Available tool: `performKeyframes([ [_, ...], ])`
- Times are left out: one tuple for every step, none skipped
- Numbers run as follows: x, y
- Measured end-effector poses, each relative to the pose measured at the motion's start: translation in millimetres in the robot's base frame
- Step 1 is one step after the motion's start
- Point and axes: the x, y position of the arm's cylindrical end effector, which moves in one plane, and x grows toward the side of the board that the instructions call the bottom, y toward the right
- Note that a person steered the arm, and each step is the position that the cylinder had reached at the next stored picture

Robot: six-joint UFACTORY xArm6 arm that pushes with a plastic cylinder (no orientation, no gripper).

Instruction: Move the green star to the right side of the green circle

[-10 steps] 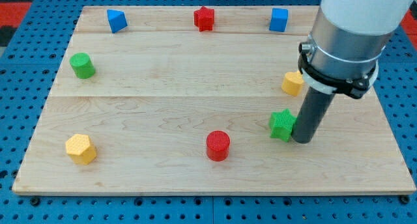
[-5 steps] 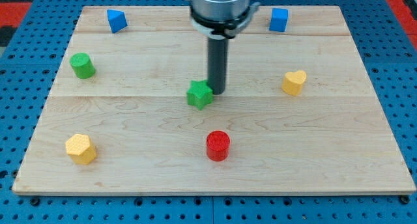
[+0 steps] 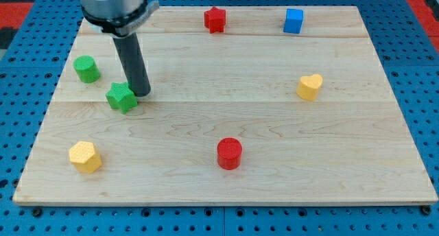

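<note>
Beside the green star (image 3: 121, 97), my tip (image 3: 142, 93) touches its right; no jaws here. Next: nudge it up, level with the green circle (image 3: 86, 69).

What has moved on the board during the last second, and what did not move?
My tip pushed the green star across the board toward the view's left and slightly up; the star now lies near the green circle, at its lower right, with the tip at its right edge. The arm now hides the blue block at top left. The other blocks stayed put.
</note>
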Motion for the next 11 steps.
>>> performKeyframes([
  [38.8,14.4],
  [50.7,27.2],
  [55.9,-46.2],
  [13.9,-55.0],
  [17.5,-62.0],
  [32.2,-33.3],
  [9.2,-26.5],
  [-7.7,-40.6],
  [-13.2,-62.6],
  [-17.3,-35.3],
  [-73.8,-9.8],
])
